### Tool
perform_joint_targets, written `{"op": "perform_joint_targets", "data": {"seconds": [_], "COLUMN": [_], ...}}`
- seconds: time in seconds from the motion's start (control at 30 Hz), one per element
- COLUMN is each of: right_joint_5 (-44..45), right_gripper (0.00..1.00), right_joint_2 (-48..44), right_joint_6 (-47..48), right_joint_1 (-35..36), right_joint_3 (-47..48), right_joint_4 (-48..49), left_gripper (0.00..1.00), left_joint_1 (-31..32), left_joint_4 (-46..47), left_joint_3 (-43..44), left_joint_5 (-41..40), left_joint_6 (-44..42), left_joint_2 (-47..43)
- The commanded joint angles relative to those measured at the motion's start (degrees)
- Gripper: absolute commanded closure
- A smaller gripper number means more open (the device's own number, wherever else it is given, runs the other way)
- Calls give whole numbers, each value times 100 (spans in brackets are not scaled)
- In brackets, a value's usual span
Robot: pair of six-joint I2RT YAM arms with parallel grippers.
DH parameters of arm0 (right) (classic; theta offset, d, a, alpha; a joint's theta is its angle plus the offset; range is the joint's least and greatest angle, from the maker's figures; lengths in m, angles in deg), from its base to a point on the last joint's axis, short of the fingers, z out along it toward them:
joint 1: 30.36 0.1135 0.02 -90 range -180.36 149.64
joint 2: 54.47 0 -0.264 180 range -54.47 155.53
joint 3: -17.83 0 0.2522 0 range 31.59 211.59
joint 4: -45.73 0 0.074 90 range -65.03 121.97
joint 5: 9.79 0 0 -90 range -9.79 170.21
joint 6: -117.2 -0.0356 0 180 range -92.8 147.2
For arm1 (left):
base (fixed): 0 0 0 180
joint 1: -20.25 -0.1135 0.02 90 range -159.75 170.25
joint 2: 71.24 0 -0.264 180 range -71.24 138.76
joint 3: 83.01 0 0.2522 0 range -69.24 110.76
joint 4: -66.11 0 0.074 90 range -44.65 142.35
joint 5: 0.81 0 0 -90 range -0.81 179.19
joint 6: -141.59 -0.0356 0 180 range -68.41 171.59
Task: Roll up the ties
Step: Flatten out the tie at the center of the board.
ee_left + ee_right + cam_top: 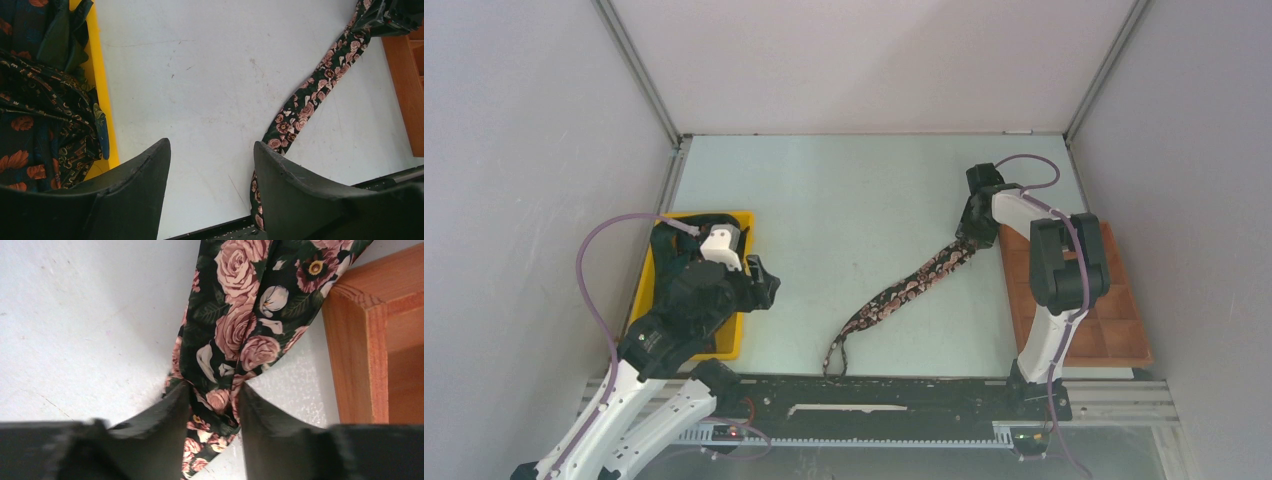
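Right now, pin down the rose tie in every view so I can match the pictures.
Top external: tie runs diagonally through the middle, from the right fingers down to the near edge.
Left wrist: tie in the right half, slanting from the top right corner to the bottom edge.
Right wrist: tie at centre, coming down from the top edge between the fingers.
Shared landmark: wooden tray, right of the tie's wide end in all three.
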Motion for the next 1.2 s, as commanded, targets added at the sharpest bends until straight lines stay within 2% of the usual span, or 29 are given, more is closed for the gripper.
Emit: {"op": "perform_joint_targets", "data": {"seconds": [0.0, 0.03, 0.1, 0.37, 0.67, 0.77, 0.93, 1.0, 1.17], "right_joint_5": [334, 288, 231, 150, -229, -643, -736, -757, -952], "right_gripper": [74, 78, 78, 78, 75, 63, 18, 12, 11], "right_joint_2": [247, 265, 344, 1169, 1788, 1720, 1050, 766, -264], "right_joint_6": [64, 92, 116, 308, 500, 513, 481, 481, 448], "right_joint_1": [-30, -35, -39, -323, -845, -1111, -1205, -1180, -976], "right_joint_3": [297, 335, 492, 2038, 3250, 3354, 2992, 2865, 2053], "right_joint_4": [-66, -39, -57, -416, -185, -179, -143, -211, -138], "left_gripper": [32, 32, 32, 32, 32, 34, 35, 35, 34], "left_joint_1": [-30, -31, -29, -29, -21, 71, 883, 1198, 1658], "left_joint_4": [185, 183, 183, 178, 155, 209, 594, 795, 1620], "left_joint_3": [-41, -37, -37, -52, 61, 5, -295, -410, -750], "left_joint_5": [-55, -48, -50, -13, 112, 371, 191, 215, 557], "left_joint_6": [56, 57, 57, 55, 193, 465, 1021, 1218, 1662], "left_joint_2": [-56, -56, -49, 43, 541, 831, 1206, 1421, 1941]}}
